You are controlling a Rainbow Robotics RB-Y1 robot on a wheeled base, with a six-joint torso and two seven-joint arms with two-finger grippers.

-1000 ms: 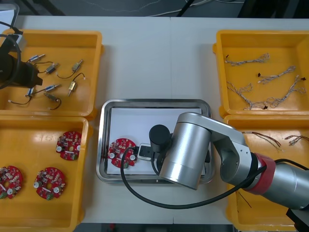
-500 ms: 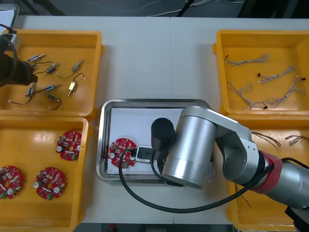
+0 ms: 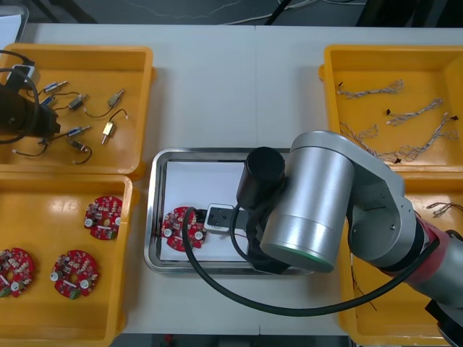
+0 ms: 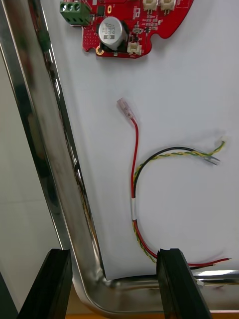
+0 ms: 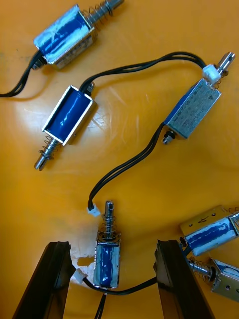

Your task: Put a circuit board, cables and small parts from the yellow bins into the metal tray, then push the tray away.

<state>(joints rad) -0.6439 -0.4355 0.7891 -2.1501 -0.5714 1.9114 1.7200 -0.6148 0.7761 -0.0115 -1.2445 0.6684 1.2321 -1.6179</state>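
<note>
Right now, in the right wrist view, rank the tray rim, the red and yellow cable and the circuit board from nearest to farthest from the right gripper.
1. The metal tray rim, its corner curving between the open fingers of the right gripper.
2. The red and yellow cable, on the white floor; its tail reaches one finger, its loop lies farther out.
3. The circuit board, beyond the cable, farthest.

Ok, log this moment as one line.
left claw open over small metal part | right claw open over metal tray | inside: circuit board, cable
</note>
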